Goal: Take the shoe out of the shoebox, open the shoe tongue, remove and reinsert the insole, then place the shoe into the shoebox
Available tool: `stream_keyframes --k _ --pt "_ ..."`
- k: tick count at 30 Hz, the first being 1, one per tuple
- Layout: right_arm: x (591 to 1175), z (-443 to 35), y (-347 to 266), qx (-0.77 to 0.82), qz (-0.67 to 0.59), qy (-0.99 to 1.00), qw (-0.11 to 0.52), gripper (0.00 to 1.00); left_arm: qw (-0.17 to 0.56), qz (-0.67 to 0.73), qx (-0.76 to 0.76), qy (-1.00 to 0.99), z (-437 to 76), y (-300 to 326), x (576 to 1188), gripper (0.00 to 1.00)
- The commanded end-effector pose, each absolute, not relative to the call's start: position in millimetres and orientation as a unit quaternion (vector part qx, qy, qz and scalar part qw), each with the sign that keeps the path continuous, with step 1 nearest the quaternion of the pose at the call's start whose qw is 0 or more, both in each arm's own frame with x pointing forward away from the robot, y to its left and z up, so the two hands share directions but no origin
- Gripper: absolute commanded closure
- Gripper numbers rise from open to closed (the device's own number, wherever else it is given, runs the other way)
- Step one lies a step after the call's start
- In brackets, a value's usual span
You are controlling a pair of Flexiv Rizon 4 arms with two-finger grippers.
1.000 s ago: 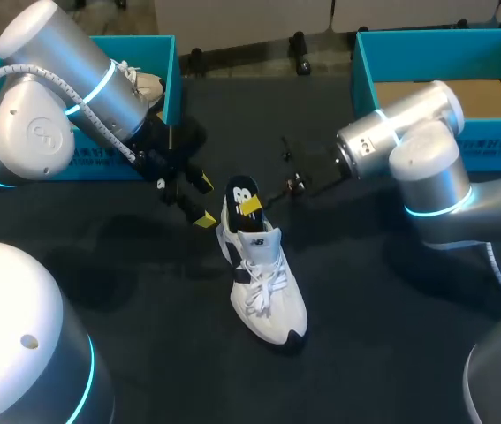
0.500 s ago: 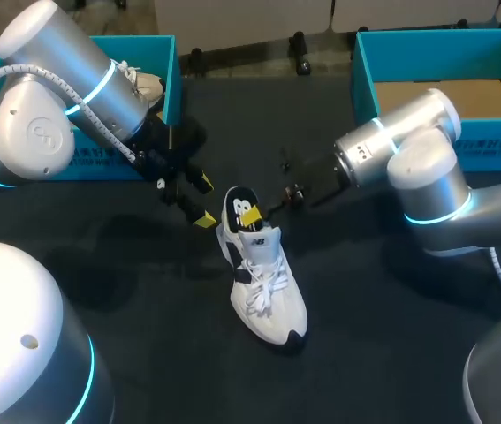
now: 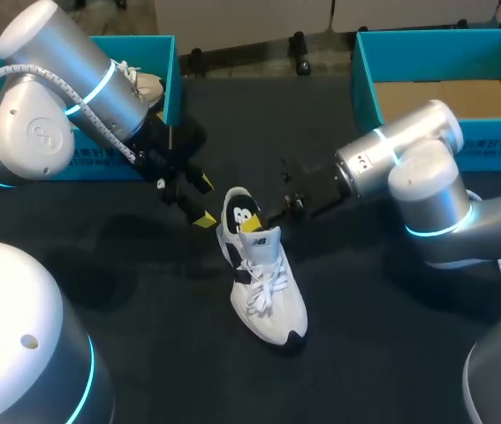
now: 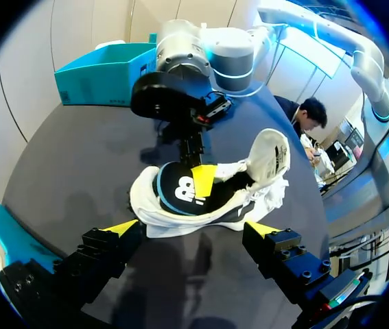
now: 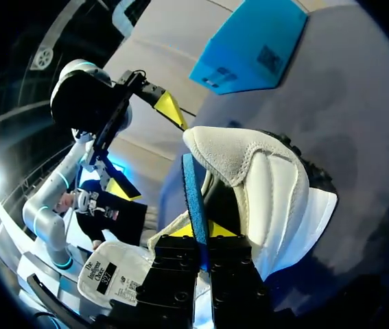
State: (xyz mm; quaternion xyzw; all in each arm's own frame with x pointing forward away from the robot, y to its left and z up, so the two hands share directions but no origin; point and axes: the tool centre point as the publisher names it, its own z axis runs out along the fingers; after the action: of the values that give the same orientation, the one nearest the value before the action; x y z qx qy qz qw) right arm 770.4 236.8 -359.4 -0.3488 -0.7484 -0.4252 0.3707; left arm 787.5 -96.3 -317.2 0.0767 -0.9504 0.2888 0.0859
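While our left gripper [image 3: 201,201] hangs open beside the heel of the white sneaker [image 3: 266,287], our right gripper [image 5: 205,230] pinches the black insole [image 3: 242,213] sticking up from it.

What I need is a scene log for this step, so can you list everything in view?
shoe: one, white with black trim, standing on the middle of the table, laces loose
insole: one, black with a blue edge, sticking up out of the shoe's heel opening
shoeboxes: two, teal, at the table's far side, one left, one right
second shoe: one, pale, inside the left shoebox
table: one, dark
left gripper: one, yellow tips, open, beside the shoe's heel, not touching it
right gripper: one, yellow tips, shut on the insole
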Motion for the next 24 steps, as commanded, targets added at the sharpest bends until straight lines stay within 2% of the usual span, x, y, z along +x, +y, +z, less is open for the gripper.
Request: stream_keyframes --k 1,3,6,13,17,20,22,24 --pt "769 -351 237 -0.350 -0.423 -0.756 0.356 0.91 0.086 0.288 0.076 -0.951 -317 -96 787 0.00" --pt "773 -348 236 -0.346 -0.421 -0.762 0.350 0.78 0.086 0.288 0.076 -0.951 -317 -96 787 0.00" --pt "779 -341 236 -0.342 -0.418 -0.769 0.342 0.71 0.086 0.288 0.076 -0.951 -317 -96 787 0.00" --pt "789 -333 236 -0.336 -0.414 -0.779 0.329 0.65 0.086 0.288 0.076 -0.951 -317 -96 787 0.00" --pt "794 -332 237 -0.334 -0.415 -0.782 0.325 0.67 0.086 0.288 0.076 -0.951 -317 -96 787 0.00" --pt "798 -334 237 -0.332 -0.415 -0.782 0.325 0.72 0.086 0.288 0.076 -0.951 -317 -96 787 0.00" --pt "798 -336 237 -0.331 -0.414 -0.782 0.328 0.79 0.086 0.288 0.076 -0.951 -317 -96 787 0.00" --pt "797 -339 236 -0.333 -0.412 -0.780 0.333 0.95 0.086 0.288 0.076 -0.951 -317 -96 787 0.00"
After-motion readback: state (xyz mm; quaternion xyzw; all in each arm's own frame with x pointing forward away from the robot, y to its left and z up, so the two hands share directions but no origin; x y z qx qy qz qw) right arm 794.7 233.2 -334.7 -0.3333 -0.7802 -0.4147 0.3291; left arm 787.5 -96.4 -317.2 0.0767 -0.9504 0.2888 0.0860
